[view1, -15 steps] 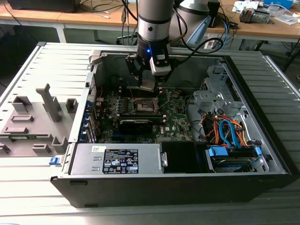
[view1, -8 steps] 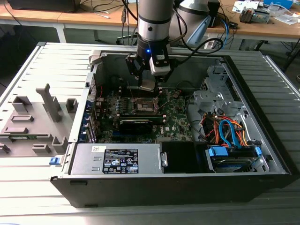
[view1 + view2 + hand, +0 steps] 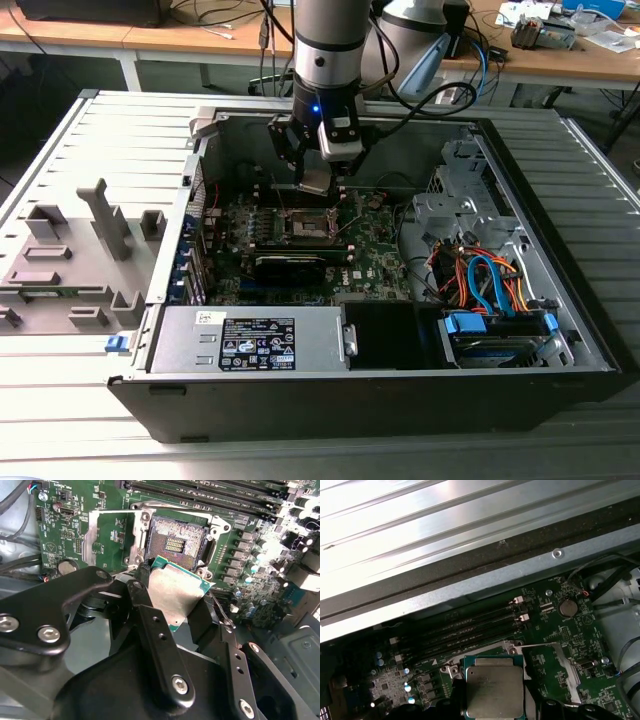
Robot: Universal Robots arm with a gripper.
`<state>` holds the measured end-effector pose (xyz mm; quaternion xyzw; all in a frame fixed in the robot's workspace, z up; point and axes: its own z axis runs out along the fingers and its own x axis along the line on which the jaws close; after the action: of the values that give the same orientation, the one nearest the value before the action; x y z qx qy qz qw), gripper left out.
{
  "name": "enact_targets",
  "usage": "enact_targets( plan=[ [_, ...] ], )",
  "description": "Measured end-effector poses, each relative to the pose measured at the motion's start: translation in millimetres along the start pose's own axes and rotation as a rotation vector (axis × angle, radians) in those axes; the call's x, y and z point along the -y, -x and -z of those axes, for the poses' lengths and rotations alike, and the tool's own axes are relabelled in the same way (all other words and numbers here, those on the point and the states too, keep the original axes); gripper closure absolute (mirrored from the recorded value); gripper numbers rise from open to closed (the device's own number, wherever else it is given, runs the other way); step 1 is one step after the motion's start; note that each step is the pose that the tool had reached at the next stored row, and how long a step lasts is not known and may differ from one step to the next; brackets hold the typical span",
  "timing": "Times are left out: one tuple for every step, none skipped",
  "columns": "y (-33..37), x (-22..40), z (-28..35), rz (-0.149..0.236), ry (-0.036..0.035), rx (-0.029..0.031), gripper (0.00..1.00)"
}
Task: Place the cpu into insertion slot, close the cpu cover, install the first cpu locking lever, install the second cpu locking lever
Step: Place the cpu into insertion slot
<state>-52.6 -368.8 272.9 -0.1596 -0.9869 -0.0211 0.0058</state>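
Observation:
My gripper (image 3: 314, 182) is shut on the cpu (image 3: 315, 184), a small square chip with a pale silver top, holding it by two opposite edges. In the second wrist view the cpu (image 3: 176, 594) hangs tilted just above and beside the open insertion slot (image 3: 175, 541), whose pin field is bare. The cpu cover (image 3: 107, 534), a silver frame plate, lies flipped open next to the slot. In the first wrist view the cpu (image 3: 495, 692) covers most of the slot, with the cpu cover (image 3: 559, 656) open beside it. A thin wire locking lever (image 3: 220, 611) stands free near one finger.
The green motherboard (image 3: 375, 250) lies inside an open computer case (image 3: 560, 330). A black card (image 3: 290, 266) sits in front of the slot, memory slots (image 3: 470, 630) behind it. A power supply (image 3: 250, 340) and a drive cage with blue and orange cables (image 3: 490, 285) fill the near side.

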Motion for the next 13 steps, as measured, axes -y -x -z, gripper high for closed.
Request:
enact_targets(
  plan=[
    [0.0,0.0,0.0,-0.002,0.0000,0.0001,0.45],
    [0.0,0.0,0.0,-0.003,0.0000,0.0002,0.45],
    [0.0,0.0,-0.1,-0.006,0.0000,0.0002,0.45],
    [0.0,0.0,-0.1,-0.007,0.0001,0.0003,0.45],
    [0.0,0.0,-0.1,-0.009,0.0001,0.0004,0.45],
    [0.0,0.0,-0.2,-0.011,0.0002,0.0004,0.45],
    [0.0,0.0,-0.2,-0.012,0.0002,0.0005,0.45],
    [0.0,0.0,-0.2,-0.014,0.0002,0.0006,0.45],
    [0.0,0.0,-0.2,-0.015,0.0002,0.0007,0.45],
    [0.0,0.0,-0.3,-0.017,0.0003,0.0007,0.45],
    [0.0,0.0,-0.3,-0.019,0.0003,0.0008,0.45],
    [0.0,0.0,-0.3,-0.020,0.0003,0.0008,0.45],
    [0.0,0.0,-0.3,-0.022,0.0004,0.0009,0.45]
  ],
)
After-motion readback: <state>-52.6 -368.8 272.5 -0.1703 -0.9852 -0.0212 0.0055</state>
